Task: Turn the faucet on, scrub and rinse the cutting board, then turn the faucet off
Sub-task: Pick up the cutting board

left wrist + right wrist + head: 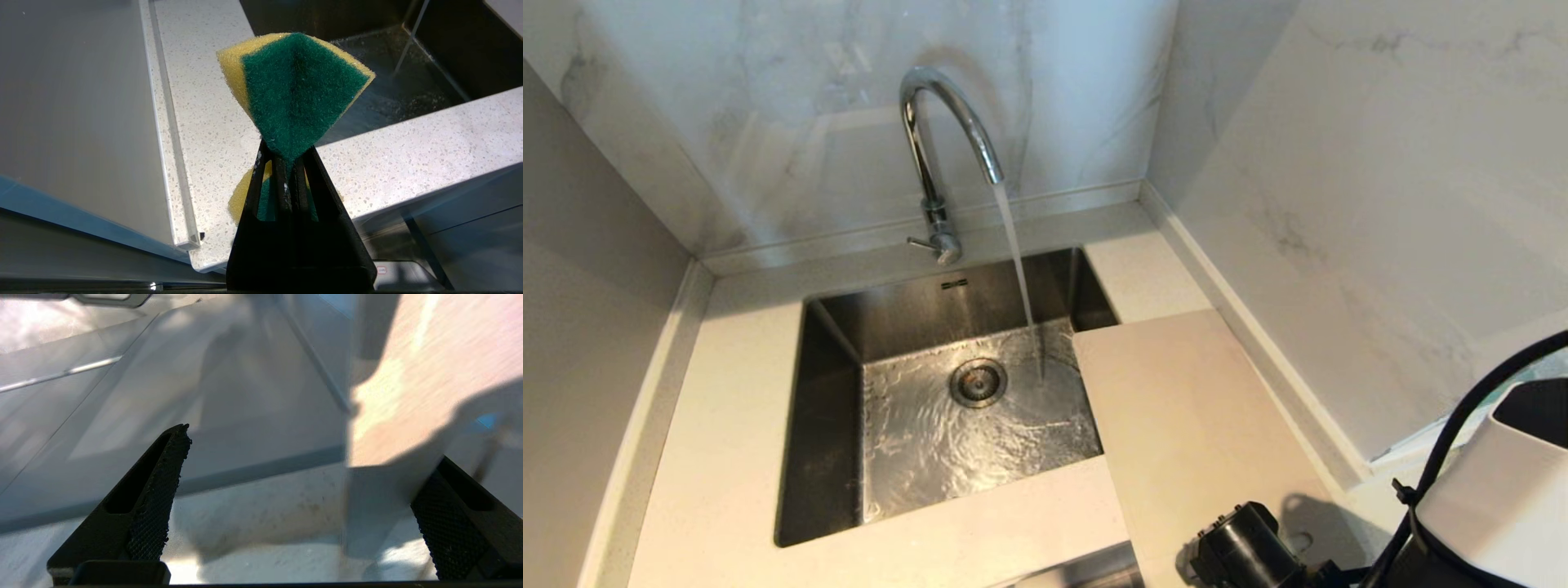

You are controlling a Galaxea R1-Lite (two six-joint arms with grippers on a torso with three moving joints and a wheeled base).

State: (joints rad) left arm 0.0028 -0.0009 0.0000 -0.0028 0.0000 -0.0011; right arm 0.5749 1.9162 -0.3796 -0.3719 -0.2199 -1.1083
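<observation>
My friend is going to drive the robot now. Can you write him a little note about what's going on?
Left gripper: shut on the green and yellow sponge, held over the counter beside the sink.
Right gripper: open, holding nothing, low at the near end of the cutting board.
Cutting board: lies on the counter right of the sink, one edge overhanging the basin.
Done: faucet is on; water runs into the sink.
Left: grab the board, scrub and rinse it, then shut off the faucet.

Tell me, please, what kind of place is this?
Most likely a kitchen: a chrome faucet runs water into a steel sink set in a speckled countertop, with a cutting board beside it.
</observation>
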